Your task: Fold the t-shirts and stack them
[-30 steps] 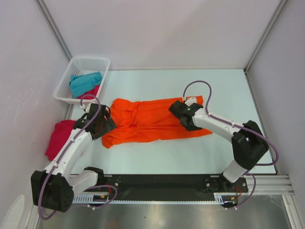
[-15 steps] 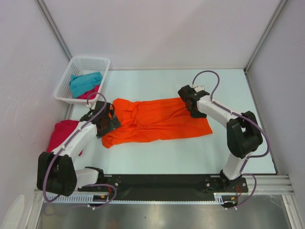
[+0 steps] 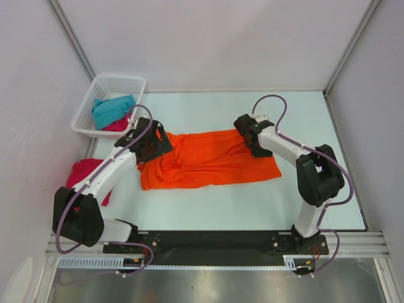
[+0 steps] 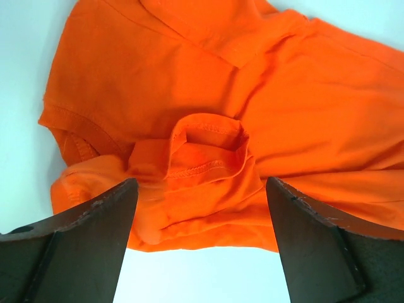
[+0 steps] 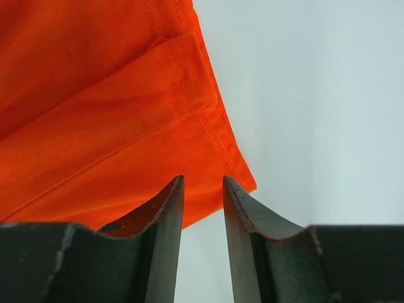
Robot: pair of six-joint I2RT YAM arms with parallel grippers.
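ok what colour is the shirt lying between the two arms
Plain bright orange t-shirt, seen best in the top external view.

Fixed view high above and behind the arm bases, looking down over the whole table [image 3: 208, 113], both wrist views low and close, facing down, all three sharing the orange t-shirt [image 3: 208, 164].

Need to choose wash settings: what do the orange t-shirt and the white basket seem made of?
Orange t-shirt: soft matte knit cloth, probably cotton jersey, judging by its stitched hems and limp folds.
Basket: apparently rigid white plastic, judging by its moulded lattice walls and faint sheen.
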